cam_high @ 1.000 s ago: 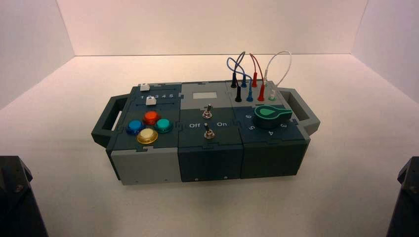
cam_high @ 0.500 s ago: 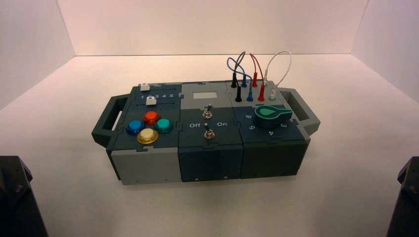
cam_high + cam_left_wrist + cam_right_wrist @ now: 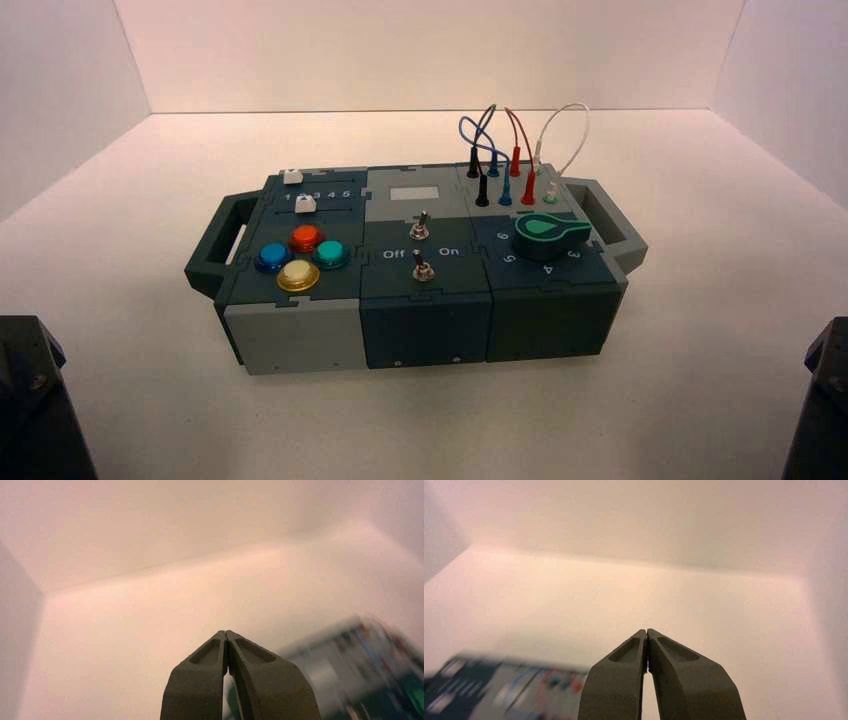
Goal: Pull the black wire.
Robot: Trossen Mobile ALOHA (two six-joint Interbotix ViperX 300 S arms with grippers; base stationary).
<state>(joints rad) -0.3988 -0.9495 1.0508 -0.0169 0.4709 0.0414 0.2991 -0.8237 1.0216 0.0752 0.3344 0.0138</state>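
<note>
The likeliest slip is a wrong pick: the black wire arches up from the box's far edge, near its right corner, and crosses the blue wire, so a grip on the loop could catch both. A pull on the thin lead rather than on a black plug might strain it or let it slide through. A slanting tug could drag the box, since nothing is seen bracing it.

The right gripper is clenched with nothing in it, off the box's right side; it would have to open before reaching in. The left gripper, closed and empty too, is in motion off the left side.

Beside the blue wire stands the red wire, then the white wire nearest the right edge. The green knob sits nearer the front edge, where a low approach could knock it.
</note>
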